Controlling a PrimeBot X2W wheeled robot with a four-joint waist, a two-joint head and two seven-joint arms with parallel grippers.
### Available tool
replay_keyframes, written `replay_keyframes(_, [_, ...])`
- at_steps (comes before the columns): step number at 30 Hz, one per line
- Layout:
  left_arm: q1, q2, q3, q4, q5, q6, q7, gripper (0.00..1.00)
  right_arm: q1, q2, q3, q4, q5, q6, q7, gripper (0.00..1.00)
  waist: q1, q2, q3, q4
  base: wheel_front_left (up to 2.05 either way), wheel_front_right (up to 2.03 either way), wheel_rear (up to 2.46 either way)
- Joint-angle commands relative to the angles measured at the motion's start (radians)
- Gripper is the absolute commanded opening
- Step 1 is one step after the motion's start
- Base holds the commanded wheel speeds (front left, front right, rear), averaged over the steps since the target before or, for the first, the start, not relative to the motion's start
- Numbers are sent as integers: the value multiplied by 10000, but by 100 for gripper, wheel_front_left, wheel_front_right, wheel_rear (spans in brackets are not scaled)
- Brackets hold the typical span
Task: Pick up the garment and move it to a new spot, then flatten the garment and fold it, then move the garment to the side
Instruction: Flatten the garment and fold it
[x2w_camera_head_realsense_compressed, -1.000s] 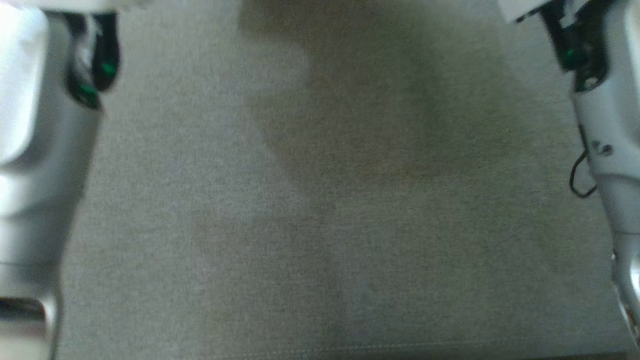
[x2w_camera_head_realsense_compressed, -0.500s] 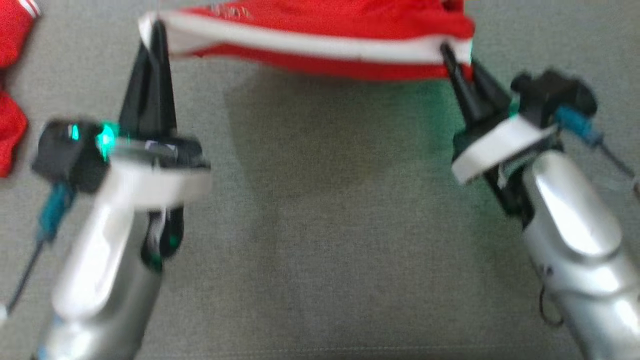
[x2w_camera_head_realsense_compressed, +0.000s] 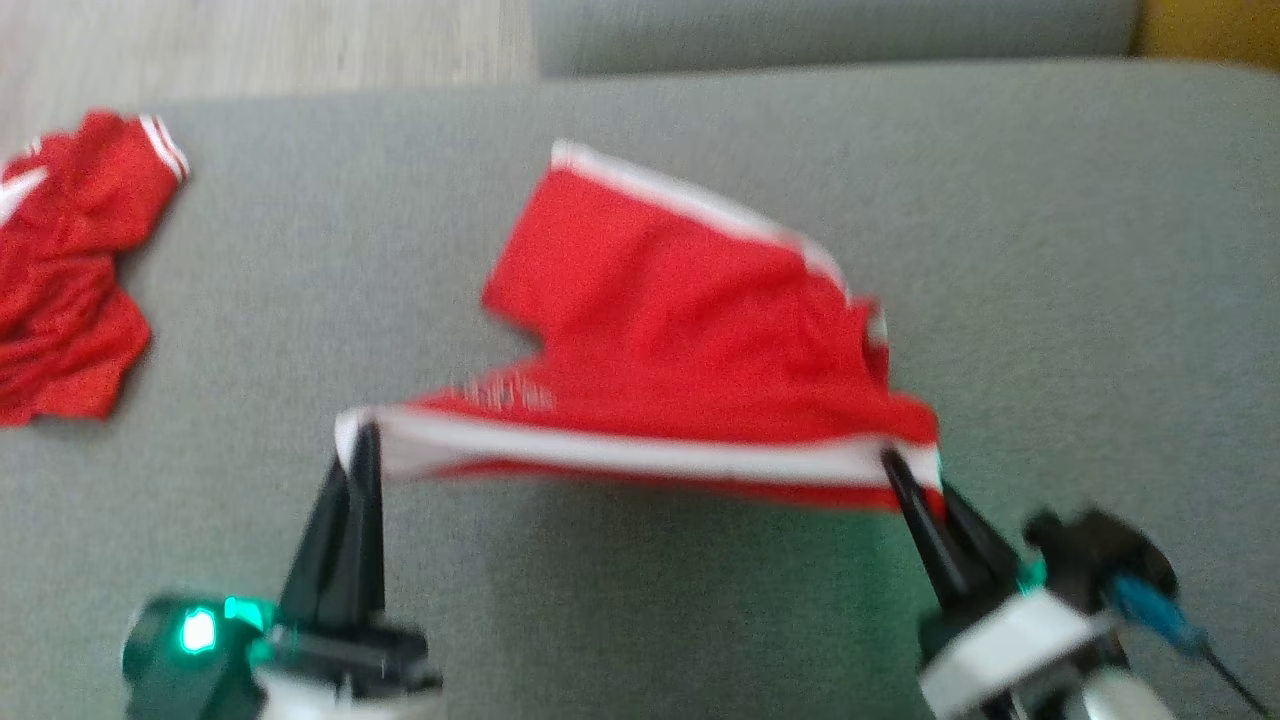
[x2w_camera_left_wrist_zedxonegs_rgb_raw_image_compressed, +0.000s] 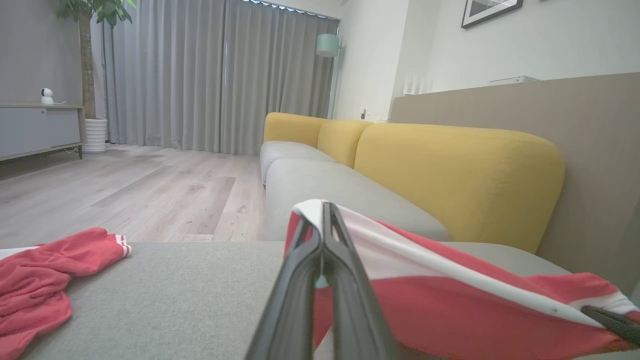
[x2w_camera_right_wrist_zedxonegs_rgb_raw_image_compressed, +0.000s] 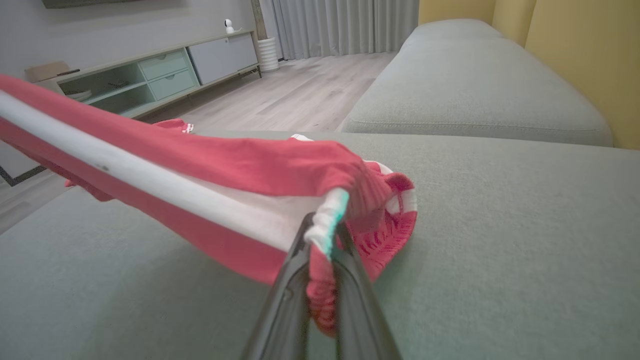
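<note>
Left pincer (x2w_camera_head_realsense_compressed: 362, 435), maybe-taut garment (x2w_camera_head_realsense_compressed: 680, 340), right pincer (x2w_camera_head_realsense_compressed: 890, 460)

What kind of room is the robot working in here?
Most likely a home living room: a yellow-backed sofa, long grey curtains and a low cabinet.

Soft, even light is falling throughout. The head view is blurring all over, and a green glow is tinting the sofa (x2w_camera_head_realsense_compressed: 1050, 300) beside the right gripper (x2w_camera_head_realsense_compressed: 905, 475). Both wrist views are looking sharp.
</note>
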Motion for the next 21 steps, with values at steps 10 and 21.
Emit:
replay_keyframes(10, [805, 467, 233, -1522, -182, 339, 952, 0, 1803, 39, -540, -2543, -178, 71, 1447, 0, 4, 0, -567, -563, 0, 0, 0])
replay_keyframes(21, [-3030, 556, -102, 2255, -398, -1074, 1686, 0, -272, 797, -158, -592, 118, 71, 1657, 0, 4, 0, 891, -1052, 0, 0, 0])
